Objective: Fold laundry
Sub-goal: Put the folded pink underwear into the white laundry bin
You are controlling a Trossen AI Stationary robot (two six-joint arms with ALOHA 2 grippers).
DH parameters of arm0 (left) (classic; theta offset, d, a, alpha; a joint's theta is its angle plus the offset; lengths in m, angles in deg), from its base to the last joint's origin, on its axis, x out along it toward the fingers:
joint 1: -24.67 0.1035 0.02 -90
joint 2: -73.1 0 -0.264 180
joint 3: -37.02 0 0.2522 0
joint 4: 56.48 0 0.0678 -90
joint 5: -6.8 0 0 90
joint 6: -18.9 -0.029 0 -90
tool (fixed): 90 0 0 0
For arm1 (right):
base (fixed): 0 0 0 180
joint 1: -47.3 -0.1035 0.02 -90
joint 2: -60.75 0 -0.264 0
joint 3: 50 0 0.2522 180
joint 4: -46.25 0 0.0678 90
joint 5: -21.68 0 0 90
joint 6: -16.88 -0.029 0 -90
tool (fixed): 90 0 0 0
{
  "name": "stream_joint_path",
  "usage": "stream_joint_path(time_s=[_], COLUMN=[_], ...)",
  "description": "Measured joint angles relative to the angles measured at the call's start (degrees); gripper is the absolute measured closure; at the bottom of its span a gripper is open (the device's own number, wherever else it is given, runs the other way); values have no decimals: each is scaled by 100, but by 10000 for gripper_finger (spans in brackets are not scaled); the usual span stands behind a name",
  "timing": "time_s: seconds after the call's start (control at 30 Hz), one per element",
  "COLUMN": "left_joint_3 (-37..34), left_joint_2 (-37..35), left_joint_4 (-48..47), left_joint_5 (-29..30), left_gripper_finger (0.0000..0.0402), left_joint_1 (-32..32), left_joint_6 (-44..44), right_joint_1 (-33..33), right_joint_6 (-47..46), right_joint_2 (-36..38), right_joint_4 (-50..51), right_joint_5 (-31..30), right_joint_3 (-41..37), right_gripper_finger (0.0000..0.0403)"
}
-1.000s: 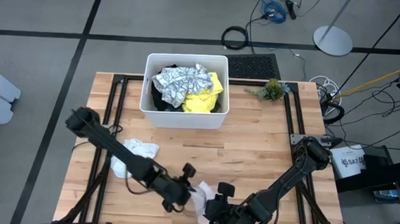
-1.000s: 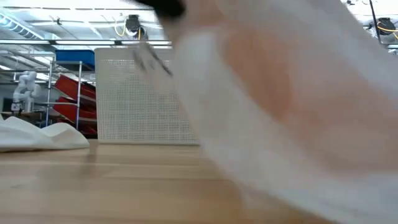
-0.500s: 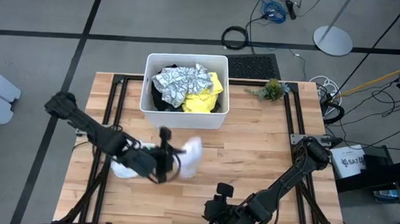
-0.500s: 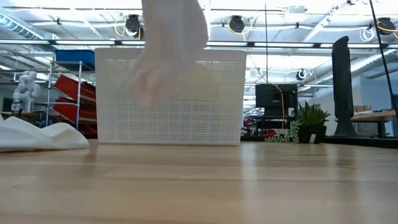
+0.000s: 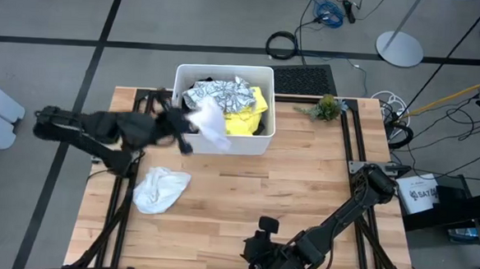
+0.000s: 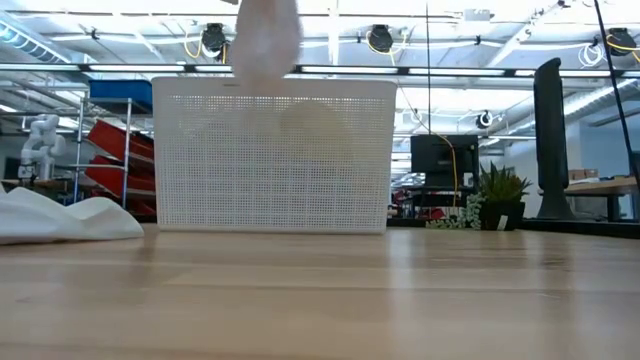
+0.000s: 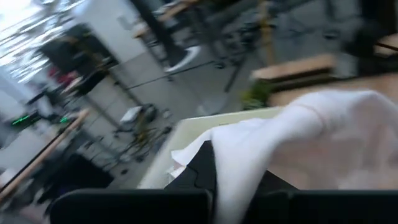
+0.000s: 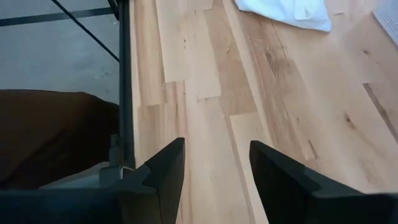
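Note:
My left gripper (image 5: 184, 128) is shut on a small white cloth (image 5: 209, 123), held up in front of the white tub's (image 5: 174, 129) near left corner. The cloth also shows in the low view (image 6: 265, 40) and the left wrist view (image 7: 305, 143). A second white cloth (image 5: 161, 188) lies crumpled on the table's left part. In the tub lie a grey-white patterned cloth (image 5: 217, 96), a yellow one (image 5: 245, 118) and a black one (image 5: 190, 122). My right gripper (image 8: 211, 165) is open and empty, low at the table's near edge (image 5: 259, 249). My left gripper holds the small white cloth by a bunched part (image 7: 231, 177) between its two fingers, coming roughly level from the table's left. How many layers it has, I cannot tell. The cloth is lifted clear of the table and droops past the fingers, slack, by the tub's front wall.
A small green plant (image 5: 327, 107) stands at the far right of the table. The black frame rail (image 8: 124, 74) runs along the table's left edge. Bare wood lies between the tub and my right gripper.
My left gripper has swung up from the table's near edge, beside my right gripper, toward the far left and the tub. It has carried the white cloth, now lifted clear and hanging in front of the tub. My right gripper has stayed put.

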Motion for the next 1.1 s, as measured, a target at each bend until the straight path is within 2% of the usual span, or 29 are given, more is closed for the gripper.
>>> stream_joint_path(time_s=[0.3,0.47,0.6,0.7,0.83,1.1], left_joint_3=[288,293,293,293,293,293], left_joint_2=[-276,-17,320,624,1092,2001], left_joint_4=[565,486,254,-30,-373,-428], left_joint_5=[-133,-935,-1294,-1790,-2220,-2506], left_gripper_finger=[392,392,392,392,392,392], left_joint_1=[1514,2304,2771,3112,3444,3616], left_joint_6=[-697,-713,-320,-28,279,342], right_joint_1=[152,194,203,203,200,187], right_joint_6=[91,253,259,259,259,259], right_joint_2=[0,0,0,0,0,0], right_joint_4=[-15,-17,18,40,41,47], right_joint_5=[-1,-1,1,2,4,5], right_joint_3=[0,0,0,0,0,0], right_gripper_finger=[234,234,234,234,234,234])
